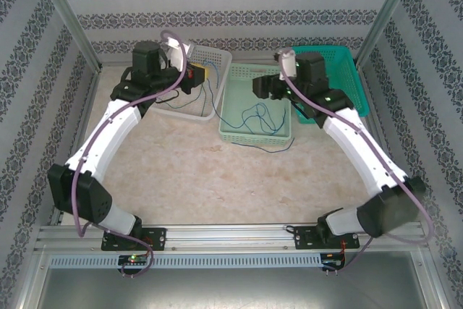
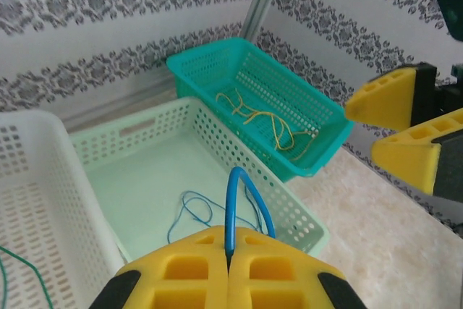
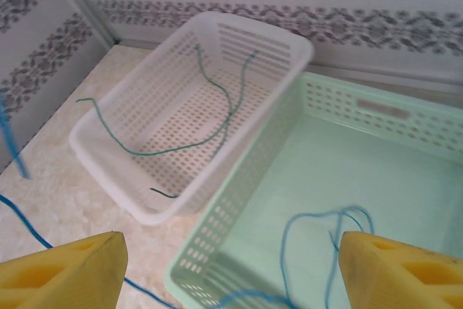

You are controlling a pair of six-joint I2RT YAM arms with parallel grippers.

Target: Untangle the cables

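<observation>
My left gripper (image 2: 230, 240) is shut on a blue cable (image 2: 233, 197), which arches up from between the yellow fingers and drops into the pale green basket (image 2: 307, 233). More blue cable (image 3: 318, 226) lies looped on that basket's floor and trails over its front rim onto the table. My right gripper (image 3: 233, 255) hangs open above the pale green basket with nothing between its fingers. A green cable (image 3: 181, 148) lies in the white basket (image 3: 98, 150). A yellow cable (image 2: 269, 119) sits in the teal basket (image 2: 329, 124). From above, the left gripper (image 1: 197, 74) is over the white basket and the right gripper (image 1: 266, 88) over the pale green one.
The three baskets stand side by side at the back of the table (image 1: 210, 179), close to the patterned back wall. Metal frame posts (image 1: 69, 16) rise at the back corners. The two grippers hang close together, with the right one's yellow fingers (image 2: 401, 128) showing in the left wrist view.
</observation>
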